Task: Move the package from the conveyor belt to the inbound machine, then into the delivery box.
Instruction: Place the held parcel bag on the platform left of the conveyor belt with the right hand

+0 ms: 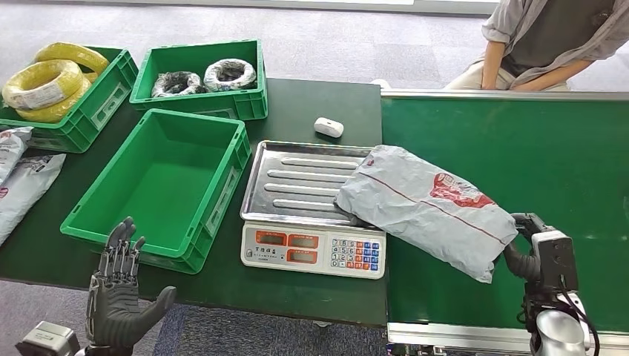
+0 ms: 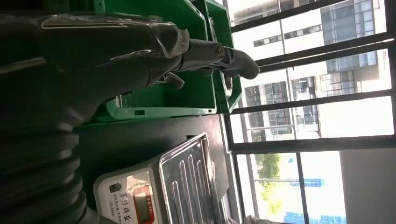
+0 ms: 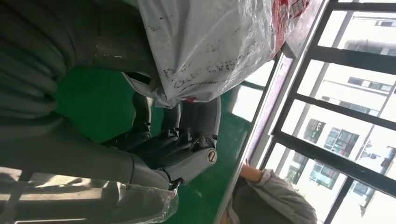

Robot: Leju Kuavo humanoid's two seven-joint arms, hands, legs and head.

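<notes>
— Where is the package [image 1: 426, 208] lying?

— It is lying half on the scale's steel tray [image 1: 297, 182], half on the green conveyor belt [image 1: 534, 148], with the right robot hand [image 1: 523, 241] gripping its corner at four o'clock.

— And the left robot hand [image 1: 119, 297]?

— It is hanging released, fingers apart, at seven o'clock, beside the empty green crate [image 1: 159, 189].

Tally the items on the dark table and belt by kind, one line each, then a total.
Green crates: 3
Scales: 1
Grey packages: 3
Yellow coils: 3
Wrapped dark coils: 2
Small white devices: 1
Total: 13
</notes>
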